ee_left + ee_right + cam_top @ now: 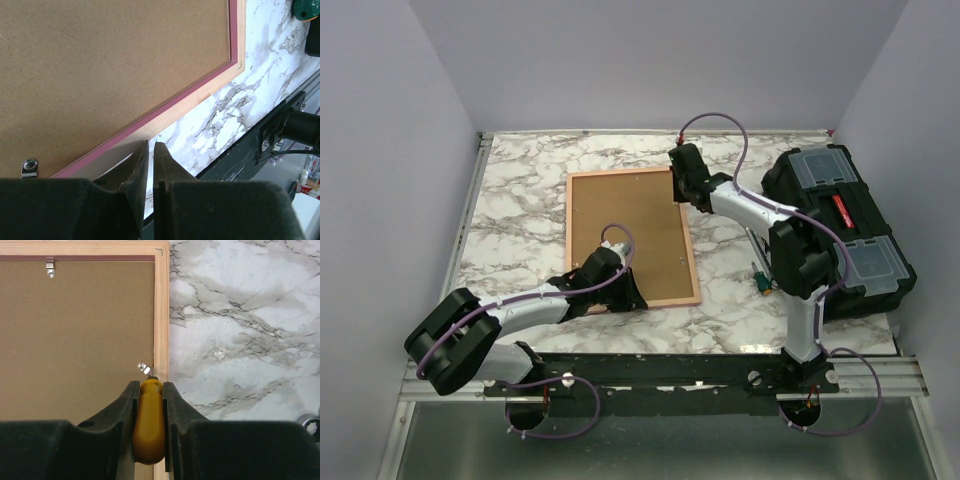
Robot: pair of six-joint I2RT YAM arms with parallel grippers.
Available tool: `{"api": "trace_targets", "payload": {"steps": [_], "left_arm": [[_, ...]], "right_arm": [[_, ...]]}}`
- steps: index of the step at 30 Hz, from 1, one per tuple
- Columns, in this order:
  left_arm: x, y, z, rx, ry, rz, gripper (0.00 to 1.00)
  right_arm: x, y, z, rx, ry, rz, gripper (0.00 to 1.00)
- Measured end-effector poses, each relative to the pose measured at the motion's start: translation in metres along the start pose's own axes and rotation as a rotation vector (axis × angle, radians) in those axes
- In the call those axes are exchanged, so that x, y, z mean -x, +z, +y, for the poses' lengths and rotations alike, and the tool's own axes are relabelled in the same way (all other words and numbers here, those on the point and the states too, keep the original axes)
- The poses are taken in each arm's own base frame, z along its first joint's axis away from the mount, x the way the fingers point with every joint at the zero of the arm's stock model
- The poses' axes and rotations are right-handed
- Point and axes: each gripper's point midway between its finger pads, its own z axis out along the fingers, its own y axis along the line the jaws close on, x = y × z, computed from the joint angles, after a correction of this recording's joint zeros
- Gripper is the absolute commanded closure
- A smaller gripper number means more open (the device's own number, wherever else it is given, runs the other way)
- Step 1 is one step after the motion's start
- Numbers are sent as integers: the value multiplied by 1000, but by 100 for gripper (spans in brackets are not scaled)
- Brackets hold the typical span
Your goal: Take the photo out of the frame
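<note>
The photo does not show in any view; judging by the task, it lies face down beneath the brown backing board (625, 235), inside the frame (684, 235), which rests back-up on the marble desk (520, 200). Small metal clips hold the board in: one (144, 368) sits on the frame's right side, another (50, 267) near its far corner, and a third (29, 166) along the near edge. The step in hand looks like freeing the clip on the right side. The right jaws pinch a yellow-handled tool (149, 420) whose tip, mostly hidden by the handle, meets that clip just inside the wooden rim. To do this well, the tip should stay low against the board and swing or lever the clip gently sideways, off the board and toward the rim, without gouging the board or lifting the whole frame. The left jaws are at about the middle of the frame's near edge, almost pressed together with only a slit between them and nothing visibly pinched; from the wrist view they seem to lie just outside the rim, though I cannot tell whether they touch it. Steady pressure there would keep the frame from sliding as the tool works. A black toolbox (840, 225) stands well apart on the right, with a green-handled tool (760, 283) beside it.
</note>
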Motion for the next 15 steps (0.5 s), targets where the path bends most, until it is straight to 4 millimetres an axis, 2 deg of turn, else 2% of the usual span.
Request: {"api": "trace_targets", "payload": {"steps": [5,15], "left_arm": [[0,1,0,-1,0,0,88],[1,3,-2,-10,-4,2,88]], "right_arm": [[-1,-2,1,28,9,8,99],[-15,-19,11,127,7,56,99]]}}
